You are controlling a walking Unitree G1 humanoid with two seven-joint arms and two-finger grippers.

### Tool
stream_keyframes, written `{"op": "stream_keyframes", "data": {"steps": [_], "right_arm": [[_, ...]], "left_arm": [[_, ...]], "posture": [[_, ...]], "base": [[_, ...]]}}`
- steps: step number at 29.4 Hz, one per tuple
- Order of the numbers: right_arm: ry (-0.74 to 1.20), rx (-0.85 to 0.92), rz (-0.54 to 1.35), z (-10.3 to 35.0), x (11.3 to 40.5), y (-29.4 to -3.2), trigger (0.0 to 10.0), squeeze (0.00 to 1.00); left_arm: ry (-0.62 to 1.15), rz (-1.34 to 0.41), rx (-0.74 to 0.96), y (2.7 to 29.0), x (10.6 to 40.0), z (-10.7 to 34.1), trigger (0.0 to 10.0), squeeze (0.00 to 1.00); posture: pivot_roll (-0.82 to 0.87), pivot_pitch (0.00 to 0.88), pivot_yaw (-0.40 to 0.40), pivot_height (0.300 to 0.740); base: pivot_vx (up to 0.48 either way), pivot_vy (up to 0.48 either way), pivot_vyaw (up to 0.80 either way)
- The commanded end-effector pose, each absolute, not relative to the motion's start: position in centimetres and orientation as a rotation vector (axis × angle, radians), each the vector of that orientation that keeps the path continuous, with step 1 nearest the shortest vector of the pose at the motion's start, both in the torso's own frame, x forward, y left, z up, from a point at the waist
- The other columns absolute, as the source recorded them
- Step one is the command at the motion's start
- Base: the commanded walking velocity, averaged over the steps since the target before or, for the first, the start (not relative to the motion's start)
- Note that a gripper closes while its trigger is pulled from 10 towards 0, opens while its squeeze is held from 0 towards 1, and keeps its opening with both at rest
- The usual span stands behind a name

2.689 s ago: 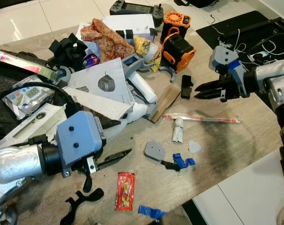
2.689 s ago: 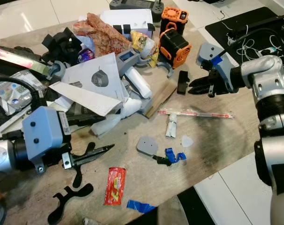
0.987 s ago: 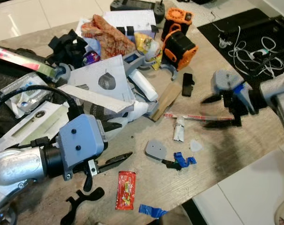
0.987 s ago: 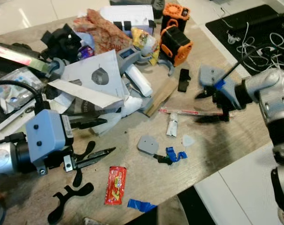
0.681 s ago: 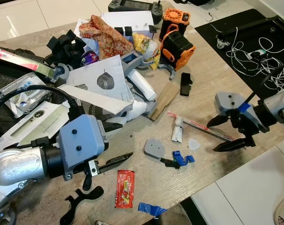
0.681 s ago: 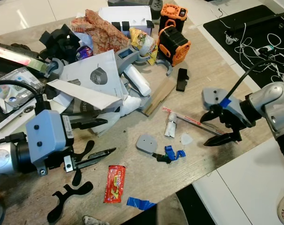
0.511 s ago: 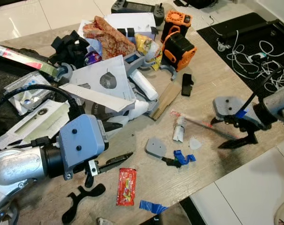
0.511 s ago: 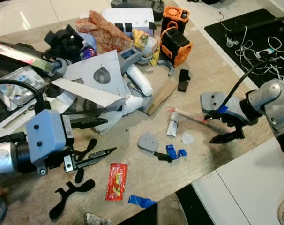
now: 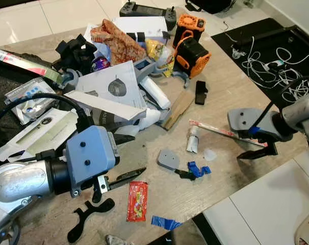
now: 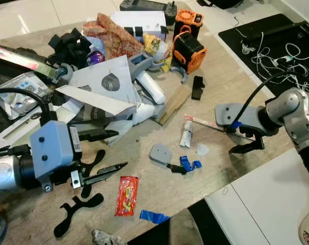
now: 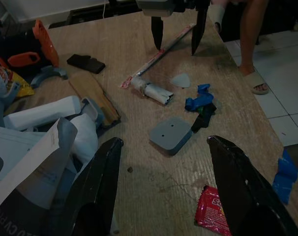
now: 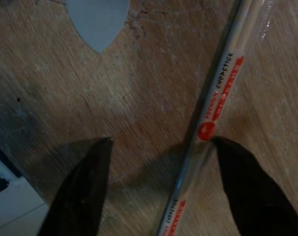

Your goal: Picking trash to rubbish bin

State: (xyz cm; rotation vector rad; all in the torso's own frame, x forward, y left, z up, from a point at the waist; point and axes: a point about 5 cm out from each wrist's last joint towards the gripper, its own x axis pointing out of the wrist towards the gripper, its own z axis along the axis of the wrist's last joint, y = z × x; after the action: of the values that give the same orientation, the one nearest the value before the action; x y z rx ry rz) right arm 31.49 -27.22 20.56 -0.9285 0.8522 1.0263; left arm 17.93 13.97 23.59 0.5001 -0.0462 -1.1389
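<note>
The right tool [image 9: 256, 147] is down at the near right edge of the bench [image 9: 231, 97], its two black fingers spread wide and planted either side of the long chopstick wrapper [image 12: 215, 118], a thin clear sleeve with red print lying flat on the wood. In the right wrist view one fingertip sits just against the sleeve while the other stands well apart from it, with a small pale scrap [image 12: 97, 17] lying beyond. So this looks like the reaching step: lined up over the piece of trash, not yet pinching it. The next move, I would judge, calls for bringing the fingers together squarely across the sleeve; it is thin and lies flush, so the tips may need to press close to the wood or it could slide out. The left tool [image 9: 121, 177] hangs low over the near left side, fingers spread and empty, above a red sachet [image 9: 136, 201] and near a grey plate [image 9: 168, 159] and some blue tape [image 9: 197, 169]. I cannot see any rubbish bin from here.
</note>
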Motion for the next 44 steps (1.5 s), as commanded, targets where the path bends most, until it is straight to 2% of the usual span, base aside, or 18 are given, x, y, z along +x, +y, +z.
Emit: {"op": "stream_keyframes", "data": {"steps": [1,16,22,23,29,32,35,37,38,39,43,44], "right_arm": [[0.956,-0.899,0.994,18.0,31.0,-27.9,0.0,0.0],[0.99,-0.85,0.939,17.8,30.9,-28.3,0.0,0.0],[0.887,-0.749,0.89,18.6,31.8,-27.5,0.0,0.0],[0.803,-0.679,0.849,20.0,32.7,-27.1,0.0,0.0],[0.625,-0.561,0.772,23.3,34.0,-26.6,0.0,0.0],[0.381,-0.455,0.739,26.3,35.1,-25.5,0.0,0.0],[0.302,-0.405,0.731,27.2,35.4,-25.1,0.0,0.0],[0.134,-0.256,0.78,28.5,35.5,-23.6,0.0,0.0],[0.134,-0.256,0.78,28.5,35.5,-23.6,0.0,0.0],[0.079,-0.169,0.807,28.7,35.3,-22.9,0.0,0.0],[0.048,-0.04,0.836,27.9,35.1,-21.7,0.0,0.0],[0.06,0.018,0.835,26.5,35.1,-20.8,0.0,0.0]], "left_arm": [[-0.059,-1.166,0.485,13.6,17.6,23.5,10.0,0.0],[-0.059,-1.171,0.482,13.5,17.5,23.4,10.0,0.0],[-0.05,-1.179,0.488,13.6,17.5,23.3,10.0,0.0],[-0.048,-1.179,0.489,13.6,17.6,23.2,10.0,0.0],[-0.051,-1.176,0.487,13.6,17.7,23.2,10.0,0.0],[-0.064,-1.172,0.477,13.5,17.9,23.2,10.0,0.0],[-0.069,-1.17,0.472,13.4,18.0,23.2,10.0,0.0],[-0.084,-1.163,0.458,13.3,18.3,23.3,10.0,0.0],[-0.084,-1.163,0.458,13.3,18.3,23.3,10.0,0.0],[-0.093,-1.153,0.449,13.3,18.6,23.4,10.0,0.0],[-0.112,-1.126,0.409,13.4,19.1,23.4,10.0,0.0],[-0.13,-1.094,0.364,13.5,19.6,23.4,10.0,0.0]], "posture": [[-0.1,0.261,-0.018,0.74],[-0.1,0.266,-0.019,0.74],[-0.1,0.264,-0.017,0.74],[-0.1,0.263,-0.016,0.74],[-0.1,0.259,-0.015,0.74],[-0.11,0.251,-0.013,0.74],[-0.11,0.247,-0.013,0.74],[-0.11,0.232,-0.014,0.74],[-0.11,0.232,-0.014,0.74],[-0.11,0.222,-0.015,0.74],[-0.11,0.198,-0.018,0.74],[-0.11,0.176,-0.02,0.74]], "base": [[0.0,0.0,0.0],[0.0,0.0,0.0],[0.0,0.0,0.0],[0.0,0.0,0.0],[0.0,0.0,0.0],[0.0,0.0,0.0],[0.0,0.0,0.0],[0.0,0.0,0.0],[0.0,0.0,0.0],[0.0,0.0,0.0],[0.0,0.0,0.0],[0.0,0.0,0.0]]}}
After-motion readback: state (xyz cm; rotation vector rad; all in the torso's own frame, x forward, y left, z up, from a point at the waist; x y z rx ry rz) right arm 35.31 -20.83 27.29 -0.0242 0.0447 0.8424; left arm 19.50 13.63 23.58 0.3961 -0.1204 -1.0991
